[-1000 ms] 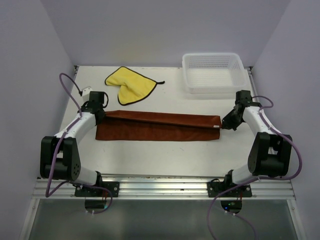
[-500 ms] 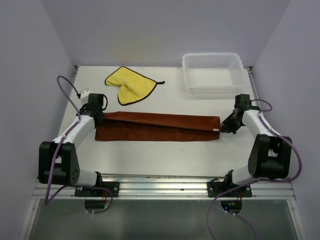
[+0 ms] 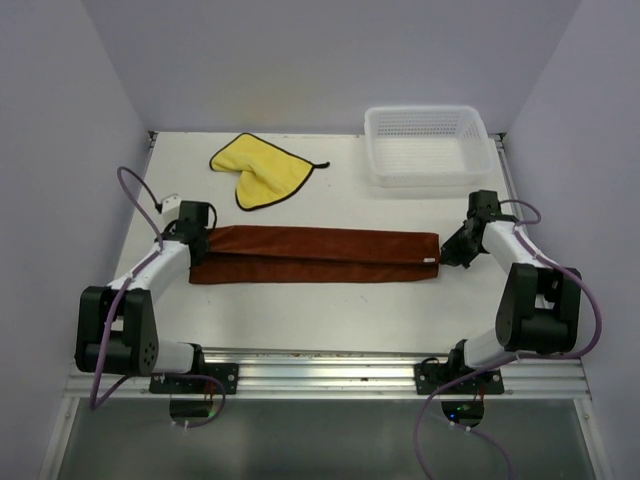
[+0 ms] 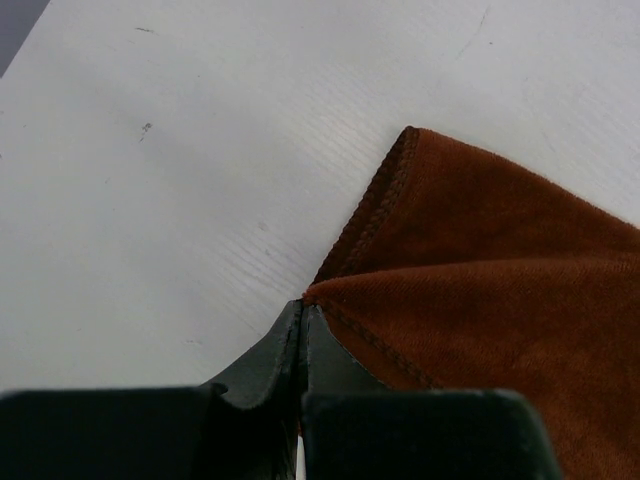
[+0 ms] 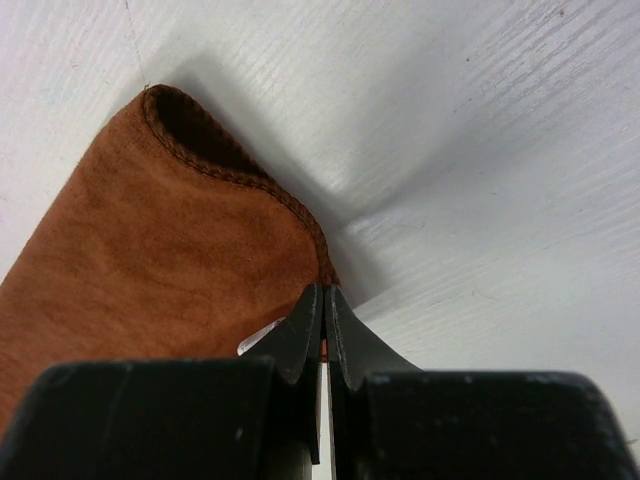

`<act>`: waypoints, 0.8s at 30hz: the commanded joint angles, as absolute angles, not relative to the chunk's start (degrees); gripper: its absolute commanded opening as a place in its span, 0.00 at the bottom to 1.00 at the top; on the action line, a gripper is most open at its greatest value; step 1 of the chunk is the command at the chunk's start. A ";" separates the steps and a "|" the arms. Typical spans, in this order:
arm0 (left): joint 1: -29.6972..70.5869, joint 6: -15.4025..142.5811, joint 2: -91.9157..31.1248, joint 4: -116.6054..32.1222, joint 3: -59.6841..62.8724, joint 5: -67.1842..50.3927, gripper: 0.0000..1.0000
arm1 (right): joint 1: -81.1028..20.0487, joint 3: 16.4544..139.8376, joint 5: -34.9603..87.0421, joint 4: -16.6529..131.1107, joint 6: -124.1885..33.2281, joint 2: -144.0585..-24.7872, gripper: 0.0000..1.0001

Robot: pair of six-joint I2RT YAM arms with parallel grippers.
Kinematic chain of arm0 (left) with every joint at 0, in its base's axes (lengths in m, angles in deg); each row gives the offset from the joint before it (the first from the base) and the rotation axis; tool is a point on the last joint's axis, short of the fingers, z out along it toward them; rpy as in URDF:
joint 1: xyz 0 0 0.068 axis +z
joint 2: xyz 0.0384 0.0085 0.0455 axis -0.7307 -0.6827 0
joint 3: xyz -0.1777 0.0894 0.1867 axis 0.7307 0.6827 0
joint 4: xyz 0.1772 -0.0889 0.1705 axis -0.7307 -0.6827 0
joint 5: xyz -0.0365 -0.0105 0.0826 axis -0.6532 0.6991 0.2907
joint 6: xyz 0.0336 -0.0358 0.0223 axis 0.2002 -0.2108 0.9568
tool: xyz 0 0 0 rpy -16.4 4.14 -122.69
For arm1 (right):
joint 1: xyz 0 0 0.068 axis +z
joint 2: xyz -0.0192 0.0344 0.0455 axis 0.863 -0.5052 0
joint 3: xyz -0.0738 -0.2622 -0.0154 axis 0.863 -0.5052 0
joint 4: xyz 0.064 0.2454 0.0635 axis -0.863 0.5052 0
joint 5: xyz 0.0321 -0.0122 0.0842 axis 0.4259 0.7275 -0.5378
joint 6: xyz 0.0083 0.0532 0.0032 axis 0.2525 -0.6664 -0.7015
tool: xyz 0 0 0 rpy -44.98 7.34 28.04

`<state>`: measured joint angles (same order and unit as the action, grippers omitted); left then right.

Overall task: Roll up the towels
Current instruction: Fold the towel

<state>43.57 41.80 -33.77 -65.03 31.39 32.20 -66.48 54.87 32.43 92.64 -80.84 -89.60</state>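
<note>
Brown towel (image 3: 315,255) lies folded in a long strip across the table (image 3: 330,310). Left gripper (image 4: 303,312) is pinched shut on its left corner and right gripper (image 5: 323,298) on its right corner. Yellow towel (image 3: 258,172) lies crumpled behind it. Basket (image 3: 430,178) sits at far right.

The white-and-black left arm reaches forward from its base with the elbow bent low. Its black two-finger left hand (image 3: 201,236) (image 4: 303,312) tips downward, fingers pressed together on a corner of the rust-brown soft cloth towel (image 3: 315,255) at its tips. The right arm mirrors this pose. Its right hand (image 3: 448,251) (image 5: 325,296) is likewise clamped on the opposite end.
</note>
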 commanded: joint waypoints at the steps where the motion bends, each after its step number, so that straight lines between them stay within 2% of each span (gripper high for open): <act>1: 44.13 40.19 -31.28 -64.12 31.84 34.93 0.00 | -66.95 54.54 32.98 90.82 -79.62 -90.18 0.00; 24: 41.76 38.17 -25.31 -70.53 28.32 39.77 0.00 | -66.95 56.04 33.59 91.00 -78.83 -91.67 0.00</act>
